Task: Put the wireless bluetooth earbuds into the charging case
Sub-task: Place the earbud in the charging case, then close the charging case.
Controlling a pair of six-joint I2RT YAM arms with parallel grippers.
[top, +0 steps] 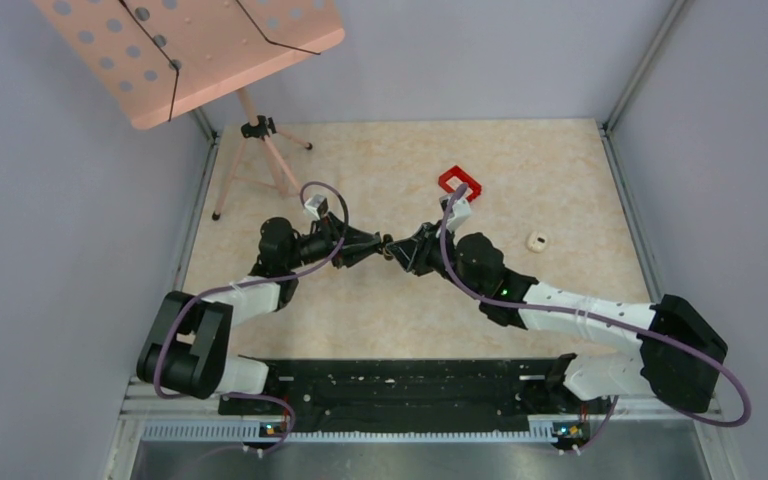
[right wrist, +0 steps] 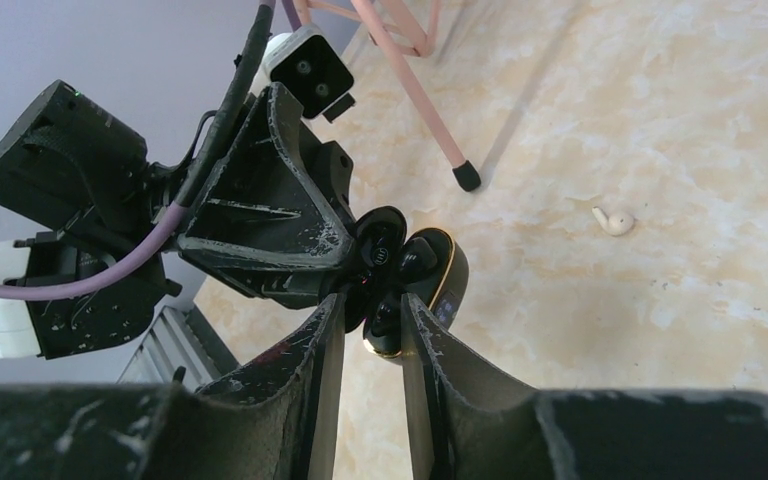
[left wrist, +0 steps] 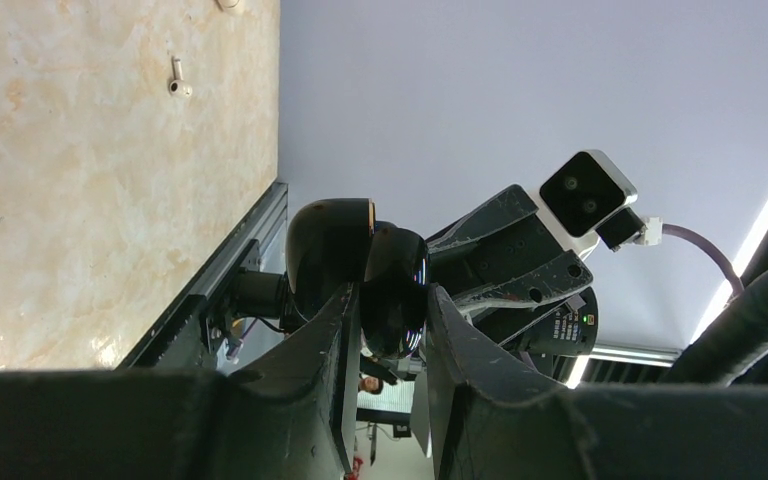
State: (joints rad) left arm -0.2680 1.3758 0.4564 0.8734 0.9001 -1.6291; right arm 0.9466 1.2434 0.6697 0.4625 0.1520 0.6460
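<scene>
Light falls soft and even from above; the counter (top: 560, 180) reads bright, with only faint shadows beside the stand (top: 260, 150). In my left wrist view a light strip (left wrist: 760, 230) glares white at the right edge, and the glossy case (left wrist: 330, 250) carries small highlights. In both wrist views the near parts of my fingers (right wrist: 290, 400) fill the bottom, dark and blurred. In the right wrist view, a stand leg throws a soft grey shadow.

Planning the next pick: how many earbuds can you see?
2 sure: a dark earbud seated in the open charging case in the left claw, and a pale earbud loose on the table. The left wrist view's loose bud may be the same one or a third.
</scene>
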